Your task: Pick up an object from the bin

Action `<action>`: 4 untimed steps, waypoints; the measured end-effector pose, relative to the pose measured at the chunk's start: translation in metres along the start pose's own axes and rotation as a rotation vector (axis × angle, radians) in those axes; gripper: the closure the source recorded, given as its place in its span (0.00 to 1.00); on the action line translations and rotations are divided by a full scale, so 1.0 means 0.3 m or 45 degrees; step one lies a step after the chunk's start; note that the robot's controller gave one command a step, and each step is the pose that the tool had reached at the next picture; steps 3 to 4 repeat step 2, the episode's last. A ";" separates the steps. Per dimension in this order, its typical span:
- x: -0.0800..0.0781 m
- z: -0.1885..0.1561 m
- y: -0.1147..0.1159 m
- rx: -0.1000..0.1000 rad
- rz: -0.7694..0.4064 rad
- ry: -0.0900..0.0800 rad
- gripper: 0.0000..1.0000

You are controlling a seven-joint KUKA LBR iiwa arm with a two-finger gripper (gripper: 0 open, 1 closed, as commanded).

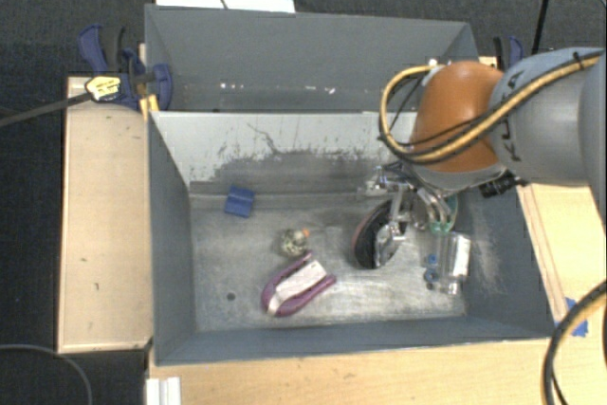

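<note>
Dark oval thing [366,244], black with a reddish edge, lies on the floor of the bin [313,62], right of the middle. The gripper [398,228] is low at its right side, touching it or just beside it; how far it is open, and whether it has hold of anything, I cannot tell. The step in hand looks like the grasp itself. The next move calls for a firm closing on the oval, then a straight lift clear of the walls. Toward the front edge lies a purple and white pouch [296,287], by the right wall a clear piece [450,263], near the back wall a blue block [239,201], mid-floor a small round lump [294,242]
</note>
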State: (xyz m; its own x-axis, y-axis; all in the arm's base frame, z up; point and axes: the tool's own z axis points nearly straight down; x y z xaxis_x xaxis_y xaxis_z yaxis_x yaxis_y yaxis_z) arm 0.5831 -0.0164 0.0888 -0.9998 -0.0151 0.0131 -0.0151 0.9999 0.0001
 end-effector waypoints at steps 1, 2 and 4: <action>-0.009 -0.016 0.001 -0.001 -0.001 -0.017 1.00; 0.020 -0.430 0.012 -0.001 0.029 -0.029 1.00; 0.020 -0.430 0.012 -0.001 0.029 -0.029 1.00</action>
